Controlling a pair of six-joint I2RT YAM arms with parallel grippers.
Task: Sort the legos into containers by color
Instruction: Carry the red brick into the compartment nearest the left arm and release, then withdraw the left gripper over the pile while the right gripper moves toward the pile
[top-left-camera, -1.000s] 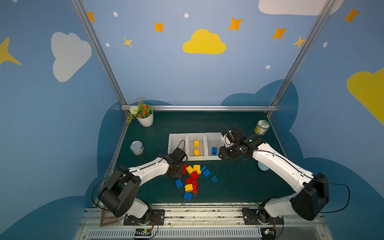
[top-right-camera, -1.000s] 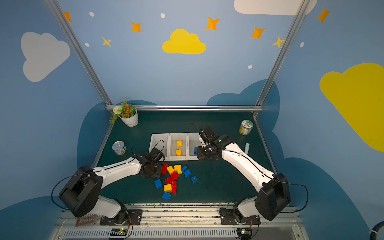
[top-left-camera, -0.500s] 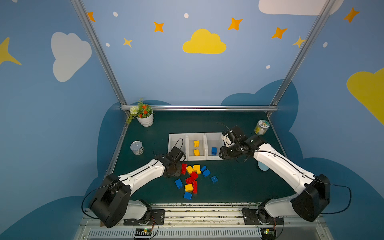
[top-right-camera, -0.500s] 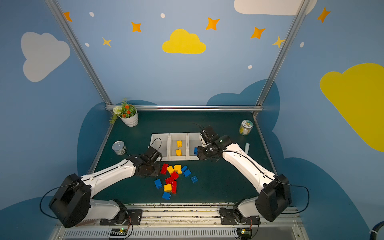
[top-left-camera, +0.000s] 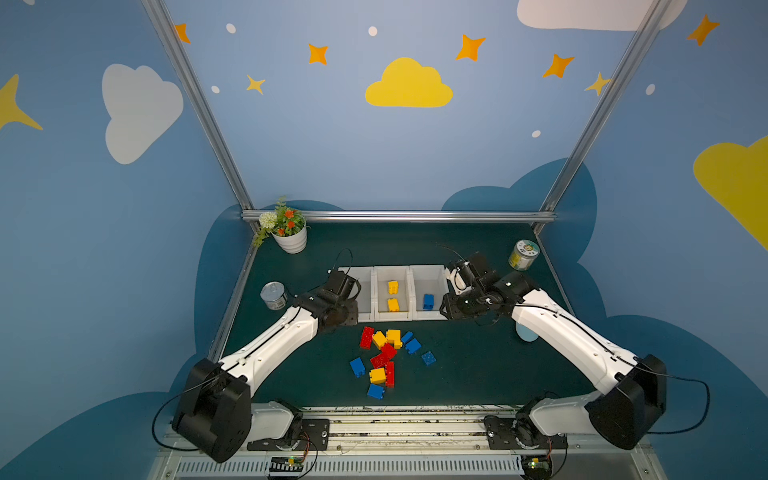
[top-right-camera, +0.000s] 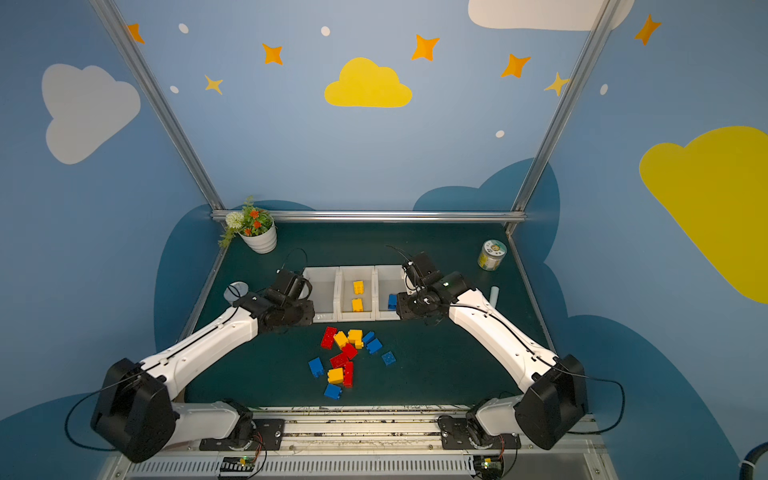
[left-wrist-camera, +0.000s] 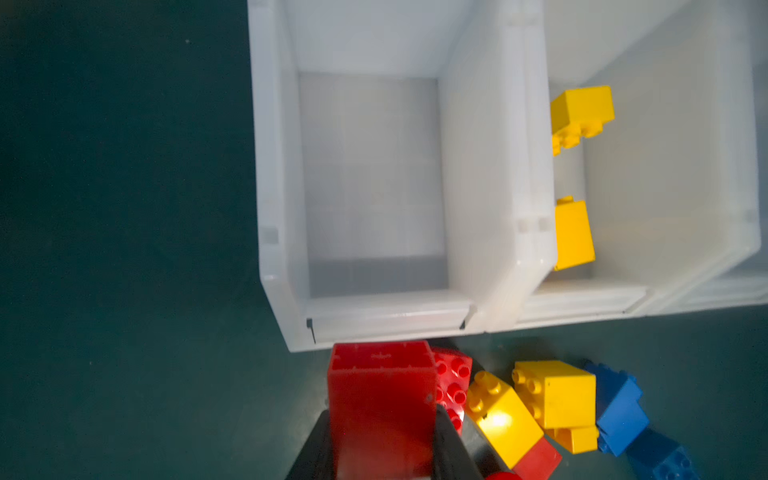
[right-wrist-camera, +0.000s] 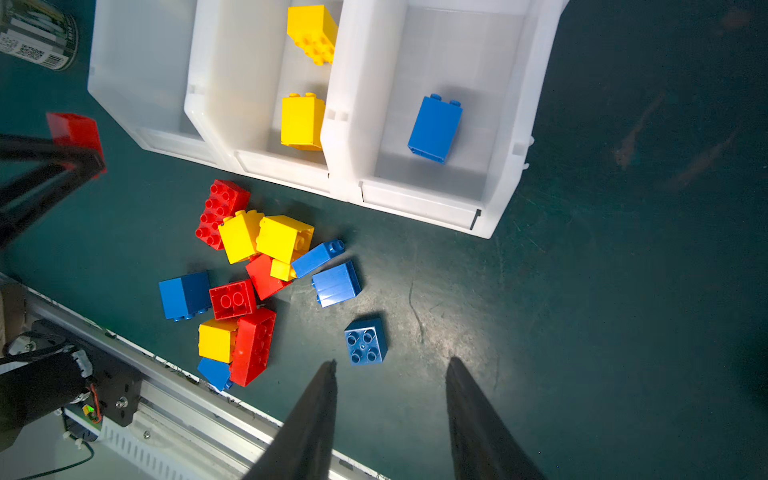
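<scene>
Left fingers: clamped on one red brick, just short of the empty bin's front lip.
Handling advice: lift clear of the lip, centre over the bin floor, then release.
Right fingers: spread, holding nothing, above the table.
Loose bricks: unsorted on the table.
Tin: printed code label, unreadable.

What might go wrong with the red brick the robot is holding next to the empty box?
1. The left gripper holds the red brick seemingly just short of the front lip of the empty bin. Letting go now would likely drop it on the table, and moving in low might bump the lip.
2. The yellow bin sits right beside it, so drifting sideways might mix the colours.
</scene>
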